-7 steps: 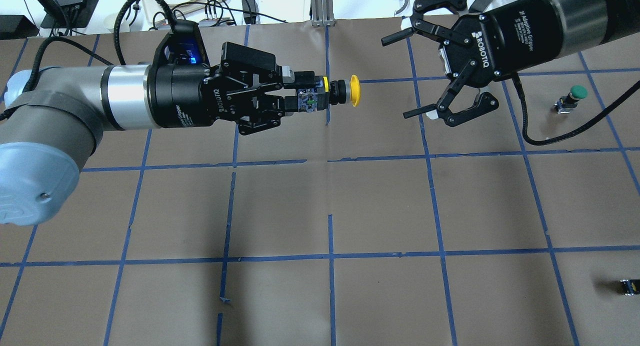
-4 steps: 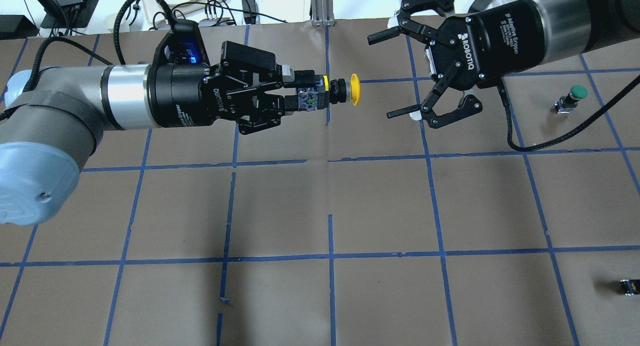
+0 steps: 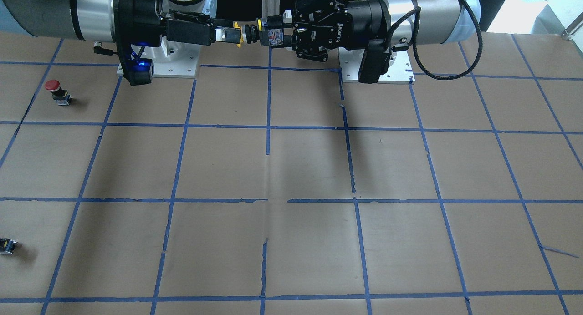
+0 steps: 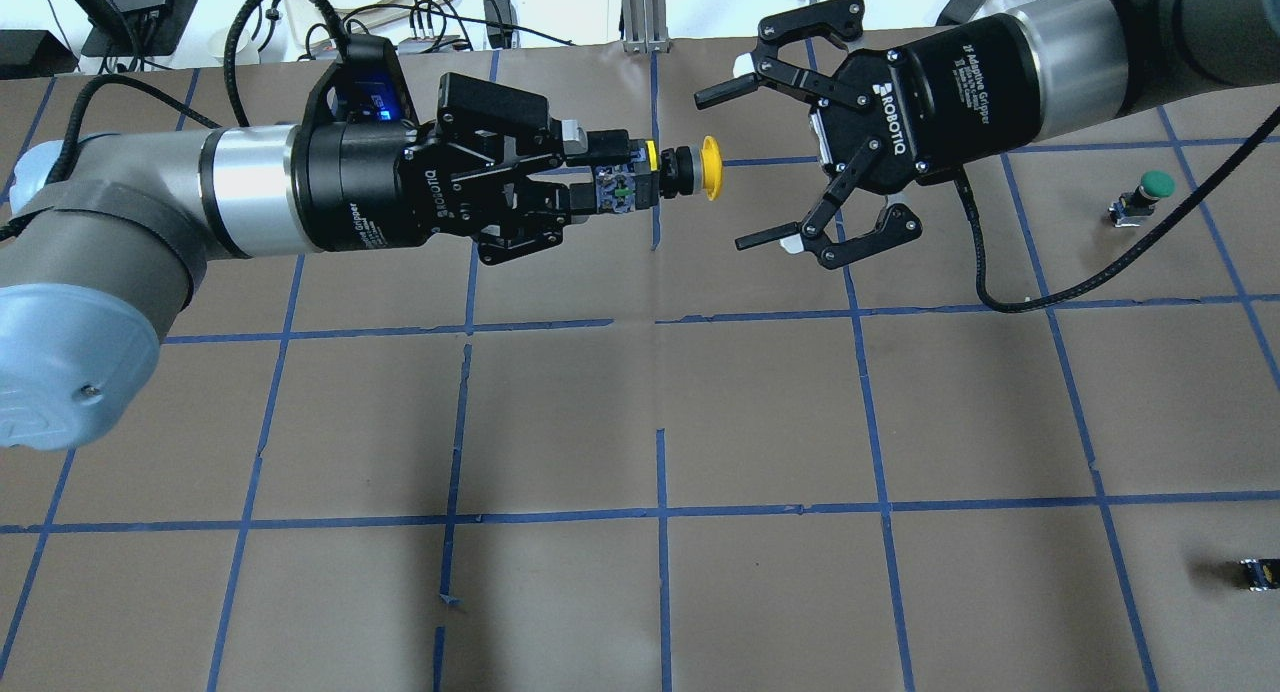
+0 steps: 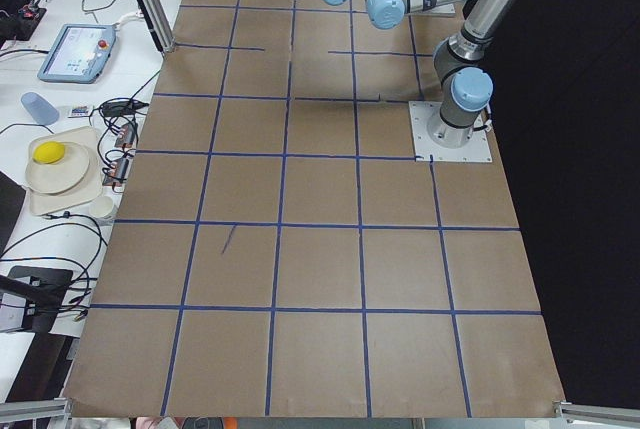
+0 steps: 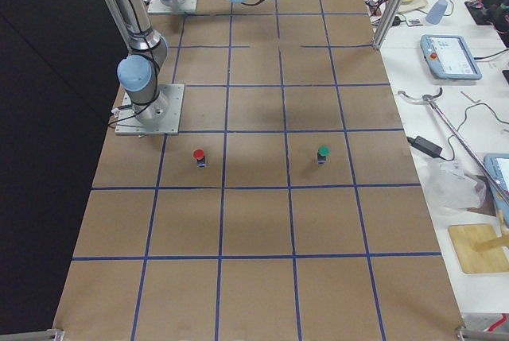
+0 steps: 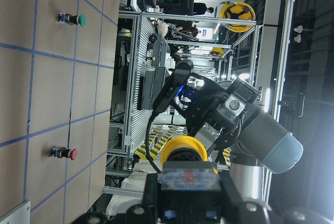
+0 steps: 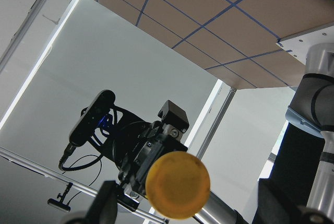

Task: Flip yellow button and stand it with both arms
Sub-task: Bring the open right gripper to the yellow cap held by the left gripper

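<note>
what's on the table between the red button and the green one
Between the red button and green button, only bare brown paper crossed by two blue tape lines, in the exterior right view.

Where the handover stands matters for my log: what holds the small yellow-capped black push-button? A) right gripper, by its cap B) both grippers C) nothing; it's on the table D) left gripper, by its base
D: left gripper grips the yellow-capped push-button at its base; right gripper is open, clear of it.

You can read "ROBOTIQ" in white on the left claw (image 4: 590,177) and the right claw (image 4: 721,171); just behind the right one, its wrist barrel reads "Adaptive Gripper".
</note>
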